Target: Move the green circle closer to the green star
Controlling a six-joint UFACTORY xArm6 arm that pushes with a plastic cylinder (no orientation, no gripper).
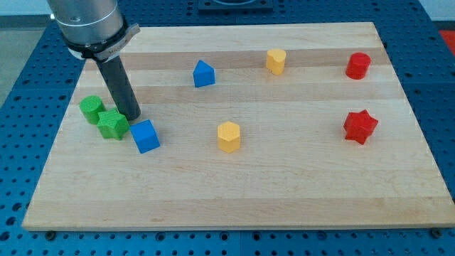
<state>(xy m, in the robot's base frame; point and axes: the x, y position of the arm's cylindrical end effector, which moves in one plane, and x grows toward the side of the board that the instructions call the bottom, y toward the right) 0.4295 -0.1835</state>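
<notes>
My tip (133, 116) rests on the wooden tabletop (234, 192) near the view's left edge, just right of the green star (112, 124) and just up-left of the blue cube (145, 136); whether it touches either is hard to tell. The green circle (91, 109) sits up-left of the green star, the two apparently touching. There are no jaws on this arm, only the straight dark rod. Farther right lie a blue house-shaped block (204, 74), a yellow hexagon (228, 136), a yellow heart-like block (276, 61), a red cylinder (358, 65) and a red star (360, 126), all well apart from the green pair.
</notes>
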